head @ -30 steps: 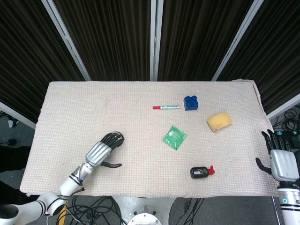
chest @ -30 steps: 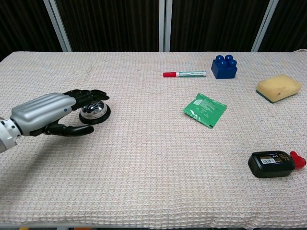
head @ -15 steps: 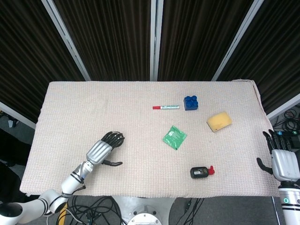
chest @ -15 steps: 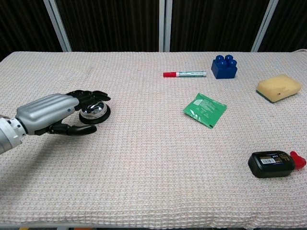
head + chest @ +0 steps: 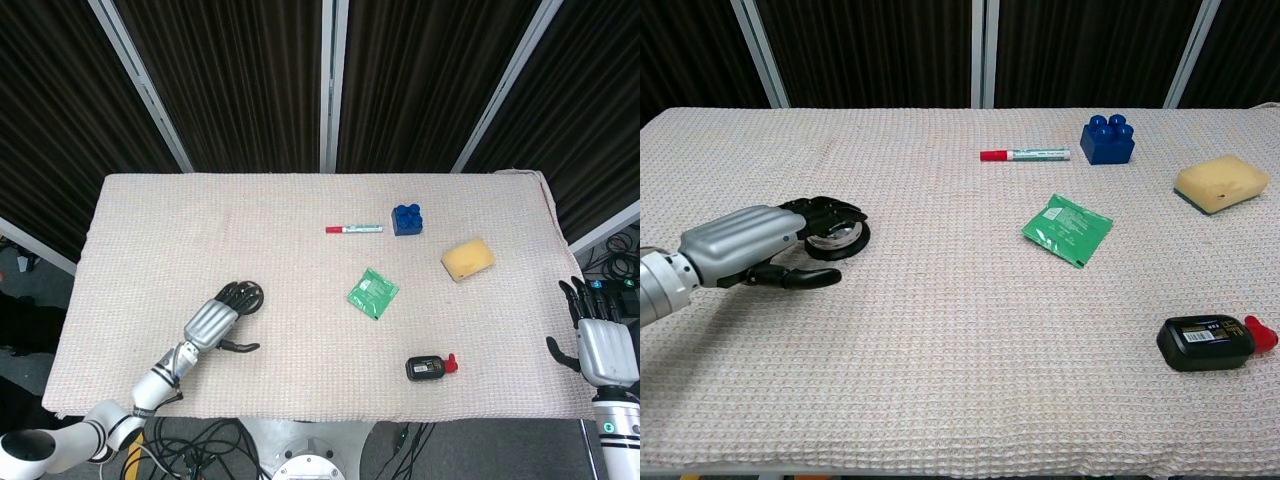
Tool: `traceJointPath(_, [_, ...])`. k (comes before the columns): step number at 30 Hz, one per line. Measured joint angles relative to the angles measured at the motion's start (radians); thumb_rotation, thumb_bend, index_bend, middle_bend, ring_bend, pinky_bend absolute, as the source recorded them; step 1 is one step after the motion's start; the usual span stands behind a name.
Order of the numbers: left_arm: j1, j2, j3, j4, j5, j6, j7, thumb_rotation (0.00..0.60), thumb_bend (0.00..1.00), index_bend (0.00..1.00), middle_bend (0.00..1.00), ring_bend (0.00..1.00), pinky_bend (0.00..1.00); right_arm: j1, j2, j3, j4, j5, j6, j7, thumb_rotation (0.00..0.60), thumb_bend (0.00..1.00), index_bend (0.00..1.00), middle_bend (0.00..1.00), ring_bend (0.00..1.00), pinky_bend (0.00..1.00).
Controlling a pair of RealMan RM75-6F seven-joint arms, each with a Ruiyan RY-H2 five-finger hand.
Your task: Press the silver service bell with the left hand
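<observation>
Dark curtains hang behind a table draped in a pale waffle-weave cloth, where we work at the near left. The silver service bell sits on its black base at the left of the cloth, and our left hand lies low over it, fingers curled down onto the top of the dome and the thumb stretched out along the cloth on the near side. We judge the press to be under way or just landing; whether the button is fully down cannot be read from either view, and lifting clear is left to do. The hand grips nothing, its fingers bent together on the bell's crown. Our right hand waits off the table's right edge, fingers spread and empty. Well apart to the right lie a red-capped marker, a blue block, a yellow sponge, a green packet and a black bottle.
</observation>
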Motion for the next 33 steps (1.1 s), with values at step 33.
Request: traceJointPath(33, [-0.012,-0.107,0.017,0.182,0.004,0.038,-0.085,0.0,0.0,0.0,0.0,0.0,0.0,0.001,0.0,0.0,0.008,0.007,-0.011,0.008,0.6,0.22,0.0,0.0,0.0,0.0])
